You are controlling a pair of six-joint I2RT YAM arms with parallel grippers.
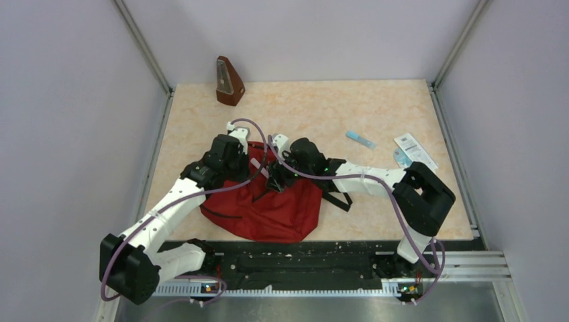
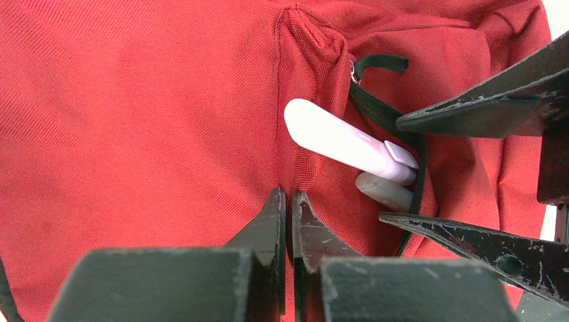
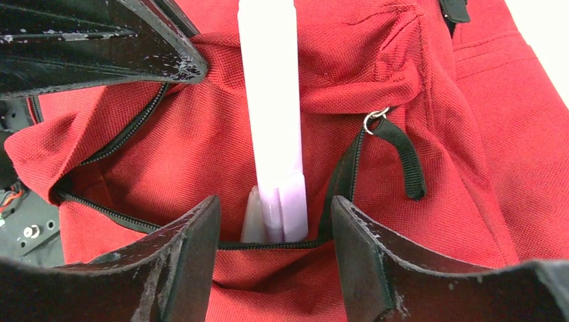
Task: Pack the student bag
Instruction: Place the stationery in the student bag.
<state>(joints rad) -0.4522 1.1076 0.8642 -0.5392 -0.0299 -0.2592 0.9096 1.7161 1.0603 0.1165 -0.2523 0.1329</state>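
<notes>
One pen [image 3: 268, 100] pokes endwise into student bag [image 3: 470, 168].

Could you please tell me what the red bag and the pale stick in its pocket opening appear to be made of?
The student bag: woven fabric, matte; the weave grain and soft folds show. The pale stick: probably plastic, smooth with a faint sheen and a moulded clip.
</notes>
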